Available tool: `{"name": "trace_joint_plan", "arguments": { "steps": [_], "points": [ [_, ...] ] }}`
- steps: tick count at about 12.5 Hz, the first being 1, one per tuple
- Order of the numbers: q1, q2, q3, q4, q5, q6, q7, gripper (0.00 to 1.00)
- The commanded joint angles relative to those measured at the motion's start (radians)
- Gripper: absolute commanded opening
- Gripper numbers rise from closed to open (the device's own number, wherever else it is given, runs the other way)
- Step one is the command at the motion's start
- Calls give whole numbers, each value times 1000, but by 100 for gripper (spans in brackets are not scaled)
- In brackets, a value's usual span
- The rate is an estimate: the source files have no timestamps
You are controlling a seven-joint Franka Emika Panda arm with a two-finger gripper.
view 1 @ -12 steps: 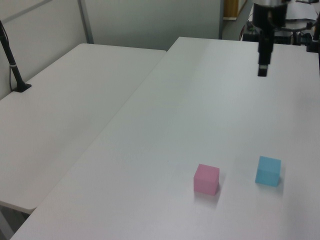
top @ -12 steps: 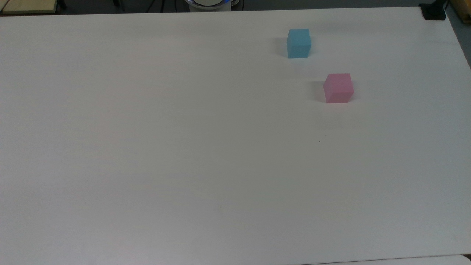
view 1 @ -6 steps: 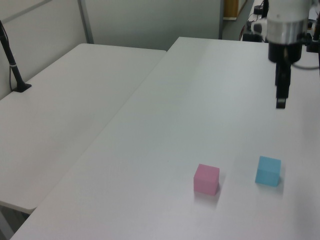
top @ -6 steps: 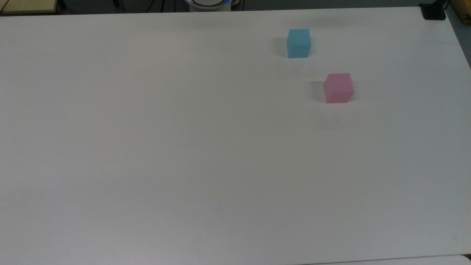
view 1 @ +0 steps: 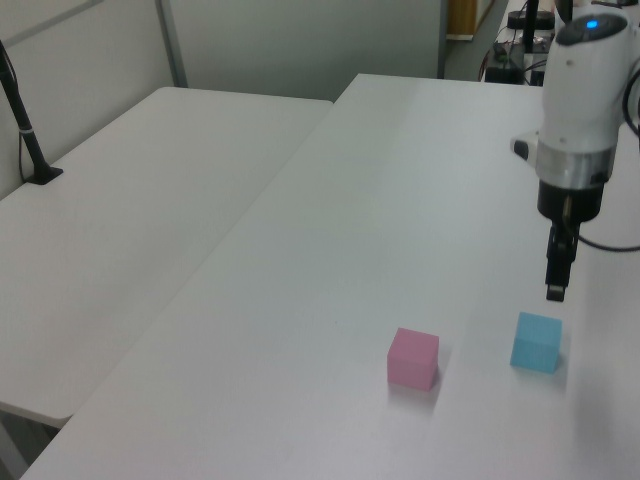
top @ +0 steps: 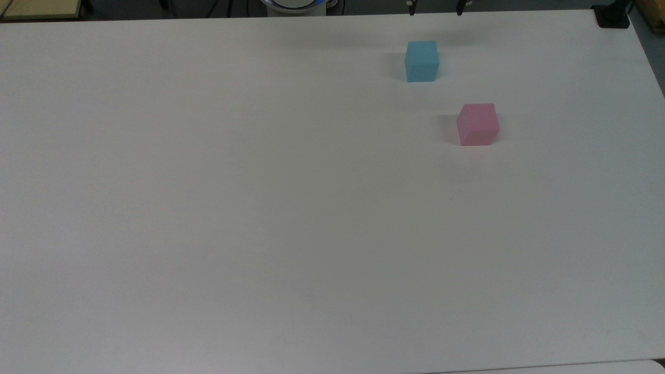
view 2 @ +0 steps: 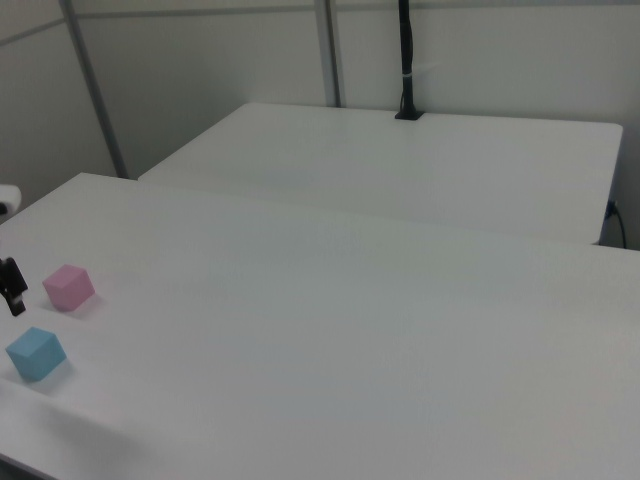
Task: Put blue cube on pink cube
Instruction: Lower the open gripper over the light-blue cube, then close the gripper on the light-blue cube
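A broad white table spreads across nearly the whole top view, its surface matte and plain. A second white table stands alongside it in the left of the left view, the two separated by a narrow seam. A black post rises from a small base at that second table's far edge, top centre of the right view. Grey partition panels with metal uprights close off the background. A black clamp block sits at the upper right corner of the top view.
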Motion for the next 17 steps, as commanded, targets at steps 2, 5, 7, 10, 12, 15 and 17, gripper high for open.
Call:
{"name": "trace_joint_plan", "arguments": {
  "steps": [2,5,7,10,12,15,17],
  "points": [
    [17,113,-12,-32,-3,115,54,100],
    [17,151,-12,-32,-20,160,54,100],
    [14,171,-14,-32,-36,161,54,100],
    [9,185,-14,-44,-60,161,54,100],
    [14,203,-14,-46,-71,161,54,100],
    [17,220,-14,-44,-74,169,54,99],
    [20,234,-14,-44,-82,198,54,70]
  ]
}}
